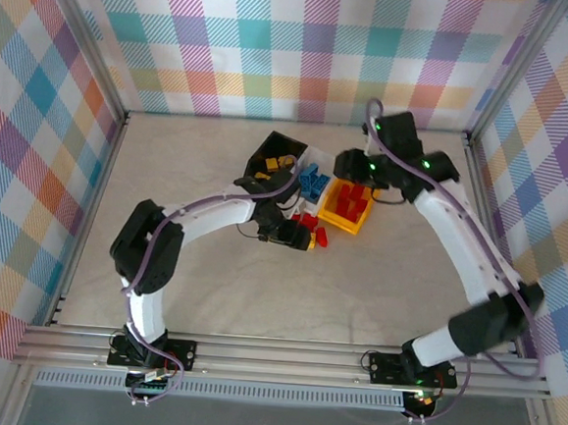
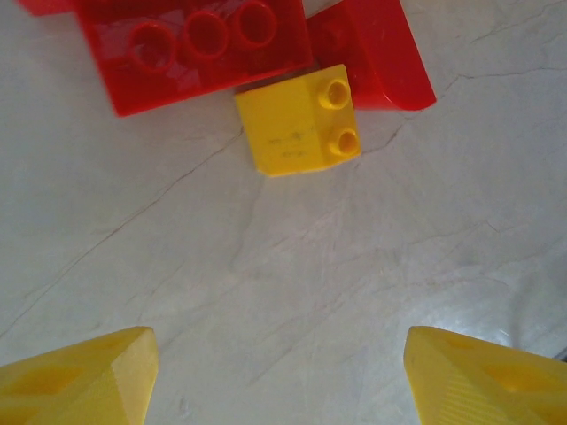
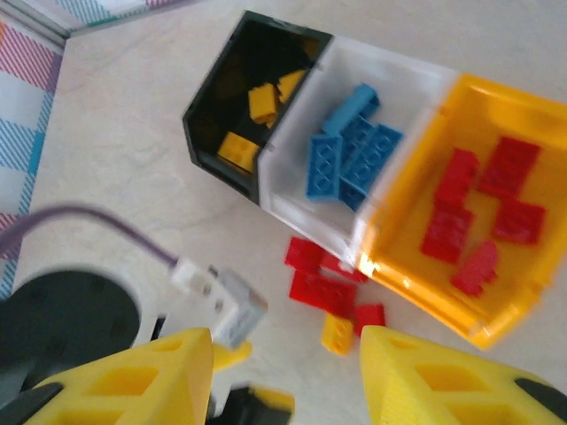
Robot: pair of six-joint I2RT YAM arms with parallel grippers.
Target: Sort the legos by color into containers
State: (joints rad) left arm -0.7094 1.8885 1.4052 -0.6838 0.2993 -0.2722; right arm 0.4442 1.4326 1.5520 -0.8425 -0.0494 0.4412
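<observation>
A small yellow lego (image 2: pixel 297 124) lies on the table just beyond my open left gripper (image 2: pixel 283 381), touching a long red lego (image 2: pixel 195 49) and another red lego (image 2: pixel 372 53). The same loose red legos (image 3: pixel 323 288) and yellow lego (image 3: pixel 337 334) sit in front of the bins. The black bin (image 3: pixel 213 133) holds yellow legos (image 3: pixel 251 102), the white bin (image 3: pixel 306 208) blue legos (image 3: pixel 350 150), the yellow bin (image 3: pixel 425 292) red legos (image 3: pixel 478 204). My right gripper (image 3: pixel 288 372) hovers open and empty above the bins. From above, the left gripper (image 1: pixel 307 236) is by the loose pile and the right gripper (image 1: pixel 350 165) over the yellow bin (image 1: pixel 335 217).
The three bins stand in a diagonal row at the table's centre back, black bin (image 1: pixel 266 142) farthest left. The left wrist's purple cable and connector (image 3: pixel 221 297) pass under my right gripper. Metal frame rails and plaid walls bound the table.
</observation>
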